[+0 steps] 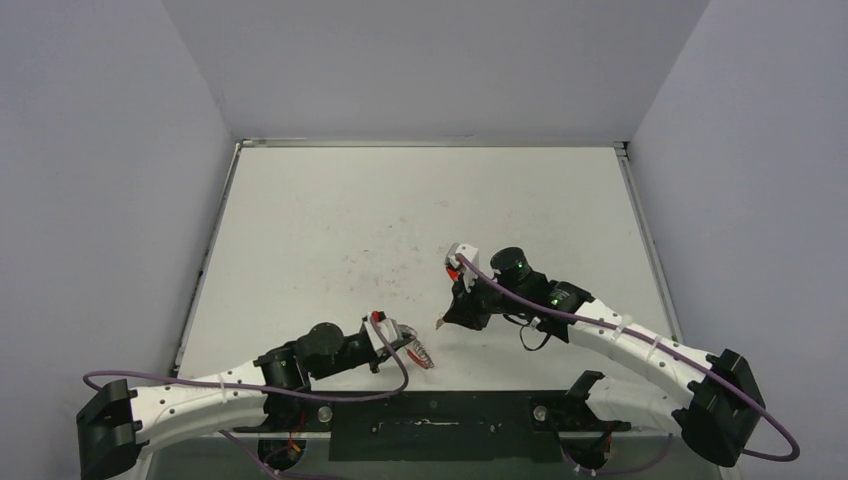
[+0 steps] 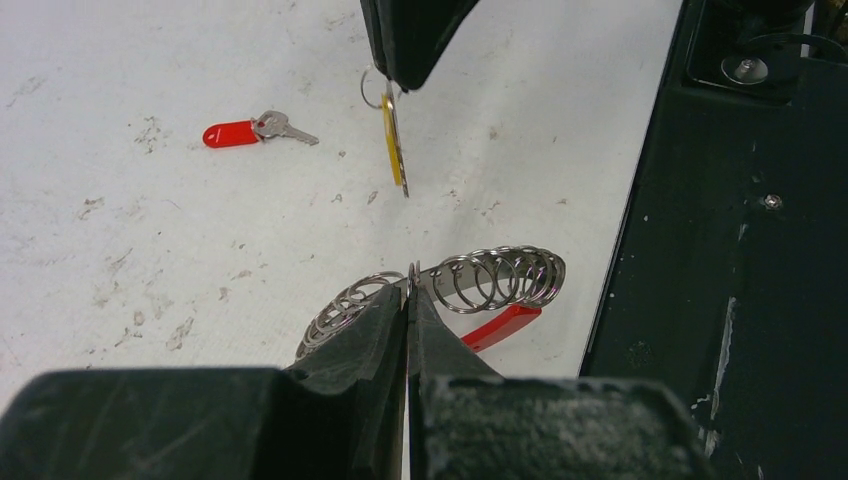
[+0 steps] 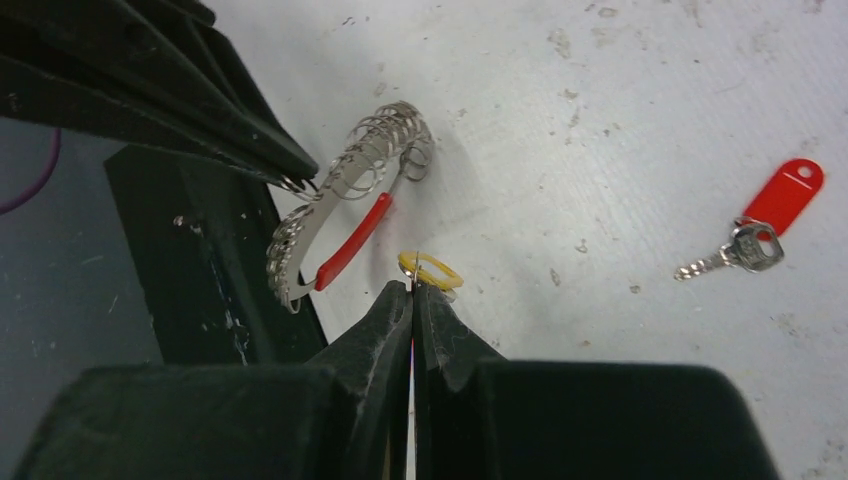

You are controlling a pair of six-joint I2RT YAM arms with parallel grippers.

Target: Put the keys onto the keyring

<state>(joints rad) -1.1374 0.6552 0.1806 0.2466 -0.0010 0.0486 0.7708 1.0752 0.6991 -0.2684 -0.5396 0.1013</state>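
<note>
My left gripper is shut on one ring of the keyring, a curved row of silver rings with a red sleeve, near the table's front edge. My right gripper is shut on the small ring of the yellow-headed key. That key hangs edge-on above the table, a short way beyond the keyring. The red-headed key lies flat on the white table, apart from both grippers. In the right wrist view the left gripper's fingertips meet the keyring.
The black base plate borders the table just beside the keyring. Purple cables run along both arms. Grey walls enclose the white table on three sides.
</note>
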